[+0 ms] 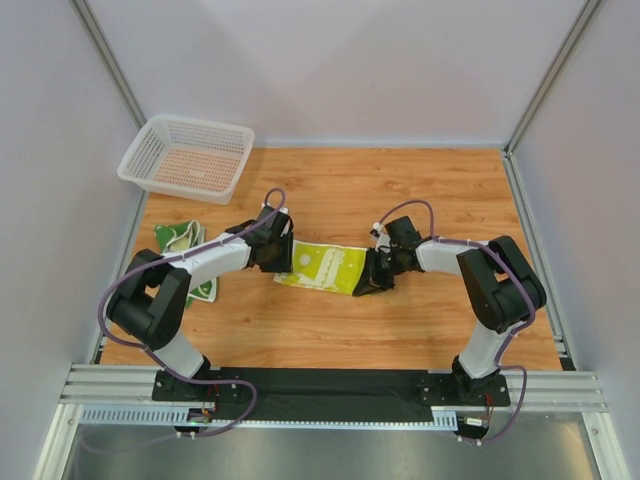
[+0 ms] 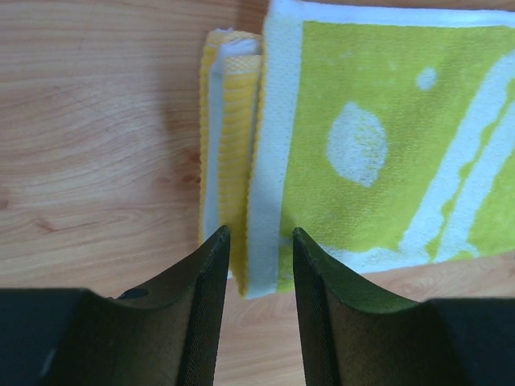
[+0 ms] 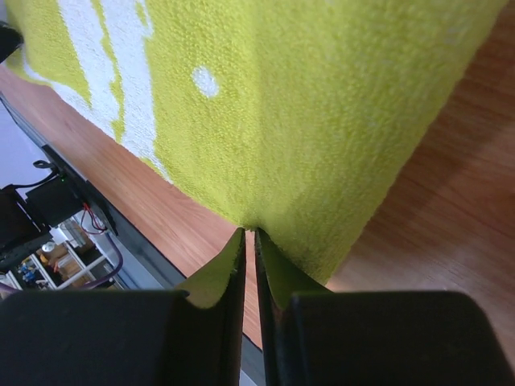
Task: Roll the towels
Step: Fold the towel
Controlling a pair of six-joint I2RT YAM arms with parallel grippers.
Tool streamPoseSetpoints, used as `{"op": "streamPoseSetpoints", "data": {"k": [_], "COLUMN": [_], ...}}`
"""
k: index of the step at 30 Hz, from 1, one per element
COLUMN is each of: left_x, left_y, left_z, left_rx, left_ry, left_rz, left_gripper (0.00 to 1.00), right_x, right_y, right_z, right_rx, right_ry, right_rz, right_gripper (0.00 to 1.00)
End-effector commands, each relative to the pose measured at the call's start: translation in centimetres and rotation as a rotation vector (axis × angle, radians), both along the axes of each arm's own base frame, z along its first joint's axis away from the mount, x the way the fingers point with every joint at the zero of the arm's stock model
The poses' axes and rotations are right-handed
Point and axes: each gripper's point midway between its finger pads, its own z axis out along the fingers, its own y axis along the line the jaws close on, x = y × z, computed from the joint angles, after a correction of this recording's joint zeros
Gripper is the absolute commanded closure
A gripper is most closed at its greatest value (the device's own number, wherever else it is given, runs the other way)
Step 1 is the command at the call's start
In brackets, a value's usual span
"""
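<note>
Right gripper (image 3: 249,235) pinches the yellow-green towel (image 1: 325,268). Left gripper (image 2: 256,235), narrowly parted, hangs over its folded end. Patterned towels (image 1: 178,238) lie left of it, partly under the left arm.

Bright, even light; wrist views slightly soft.

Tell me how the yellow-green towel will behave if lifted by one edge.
Probably floppy: the yellow-green towel is thin cloth lying flat, its end folded over. Likely light; its nubby weave should grip the right tool.
</note>
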Motion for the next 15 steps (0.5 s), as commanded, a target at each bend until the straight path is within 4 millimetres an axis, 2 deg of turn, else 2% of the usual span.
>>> {"op": "streamPoseSetpoints", "data": {"k": [1, 8, 12, 15], "left_x": [0.4, -0.1, -0.1, 0.1], "left_y": [1.2, 2.0, 3.2, 3.5], "left_z": [-1.4, -3.5, -3.5, -2.7], "left_rx": [0.048, 0.093, 0.148, 0.166], "left_ry": [-0.005, 0.016, 0.003, -0.012], "left_rz": [0.033, 0.031, 0.038, 0.034], "left_gripper": [0.56, 0.57, 0.57, 0.57], "right_x": [-0.4, -0.9, -0.8, -0.5], "right_y": [-1.5, -1.9, -2.1, -2.0], "right_z": [-1.4, -1.6, -1.1, -0.1], "right_rx": [-0.058, -0.068, -0.077, -0.073], "right_ry": [-0.001, 0.016, 0.004, -0.014], "right_rz": [-0.016, -0.017, -0.022, -0.021], "right_gripper": [0.89, 0.90, 0.90, 0.89]}}
